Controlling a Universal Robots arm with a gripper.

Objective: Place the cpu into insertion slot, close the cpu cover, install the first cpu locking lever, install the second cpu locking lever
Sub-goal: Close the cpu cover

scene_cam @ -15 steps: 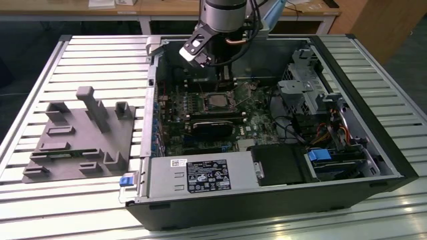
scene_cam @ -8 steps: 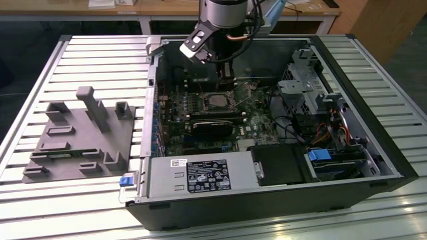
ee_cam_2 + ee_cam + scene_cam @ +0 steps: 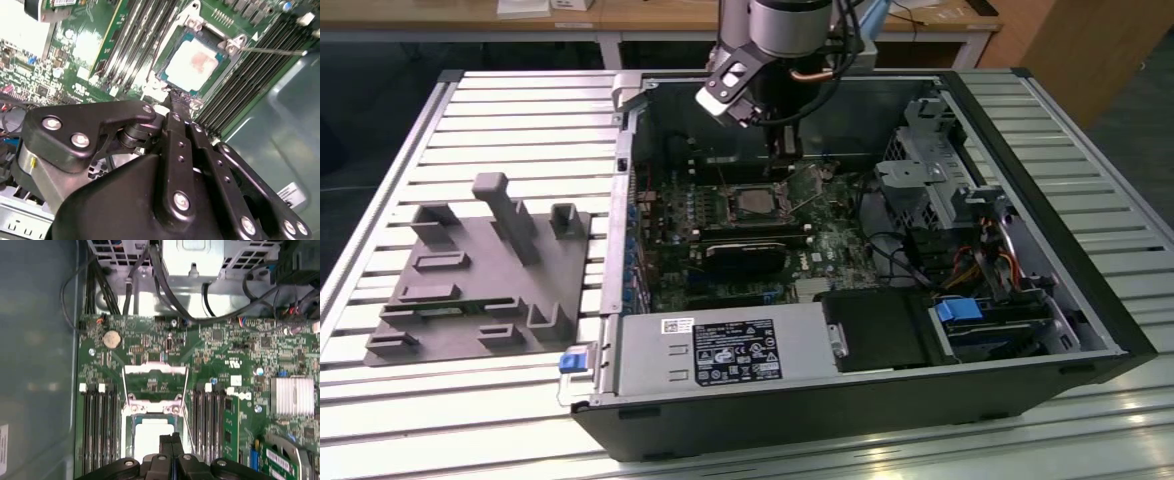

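Black tool (image 3: 173, 100) near square silvery cpu (image 3: 197, 62)

No print can be read. A black label (image 3: 735, 352) on the grey power supply box (image 3: 803, 345) bears small, illegible lines and marks, with a smaller sticker (image 3: 678, 324) just beside it. In the second wrist view, a pale tag (image 3: 291, 192) sits on the case wall (image 3: 280, 125), its print too small to tell.

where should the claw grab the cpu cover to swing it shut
Probably the free rim of the cpu cover, the bar farthest from its hinge by the insertion slot. The cover is swung open off the cpu, and its window leaves only thin rims, so come from above, pinching that bar across its thin faces.
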